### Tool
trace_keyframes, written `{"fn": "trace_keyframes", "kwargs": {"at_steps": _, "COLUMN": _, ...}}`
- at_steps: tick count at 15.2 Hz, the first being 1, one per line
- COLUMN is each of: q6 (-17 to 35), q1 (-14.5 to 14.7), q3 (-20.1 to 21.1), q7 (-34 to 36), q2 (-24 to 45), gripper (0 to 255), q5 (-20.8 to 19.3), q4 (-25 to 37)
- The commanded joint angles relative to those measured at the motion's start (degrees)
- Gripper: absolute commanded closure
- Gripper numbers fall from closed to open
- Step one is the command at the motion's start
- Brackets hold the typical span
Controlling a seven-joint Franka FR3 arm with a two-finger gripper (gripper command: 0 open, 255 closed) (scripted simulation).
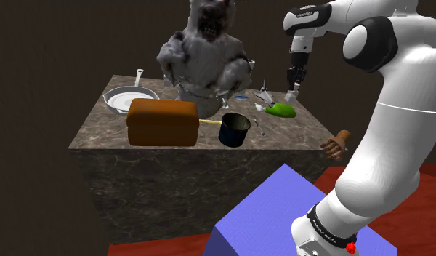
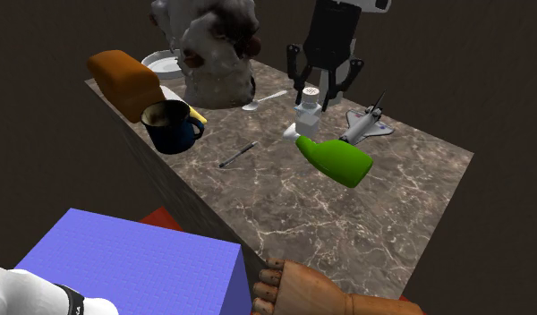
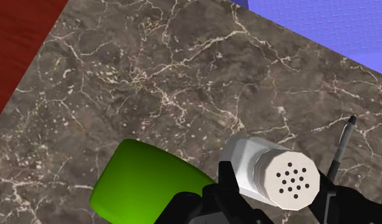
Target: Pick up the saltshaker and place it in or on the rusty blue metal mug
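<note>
The saltshaker (image 3: 267, 170) is white with a ring of dark holes in its top. It sits between my gripper's (image 3: 277, 183) two black fingers, which are open around it. On the second exterior view it (image 2: 308, 111) is under the gripper (image 2: 311, 98), just behind the green bottle's neck. I cannot tell whether its base touches the marble. The dark blue mug (image 1: 234, 129) stands near the table's front edge, well to the shoulder view's left of the gripper (image 1: 291, 93). That mug (image 2: 173, 125) is upright, with nothing in it.
A green bottle (image 2: 336, 160) lies beside the shaker, with a toy space shuttle (image 2: 366, 123) behind it. A pen (image 2: 237, 154), a spoon (image 2: 262, 101), a brown loaf (image 1: 163, 121), a pan (image 1: 129, 97) and a grey furry figure (image 1: 202, 54) also share the marble table (image 2: 285, 210). The blue stand (image 1: 275, 214) is in front.
</note>
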Motion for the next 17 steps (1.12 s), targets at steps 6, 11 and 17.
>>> {"fn": "trace_keyframes", "kwargs": {"at_steps": 6, "q6": -5.4, "q1": -0.4, "q3": -0.2, "q7": -0.4, "q2": 0.1, "gripper": 255, "q5": -0.1, "q4": 5.5}}
{"fn": "trace_keyframes", "kwargs": {"at_steps": 11, "q6": -4.7, "q1": 4.1, "q3": 1.3, "q7": 5.2, "q2": -5.9, "gripper": 255, "q5": -1.2, "q4": -1.1}}
{"fn": "trace_keyframes", "kwargs": {"at_steps": 17, "q6": -4.0, "q1": 9.6, "q3": 4.5, "q7": 14.1, "q2": -13.0, "gripper": 255, "q5": -1.5, "q4": -8.7}}
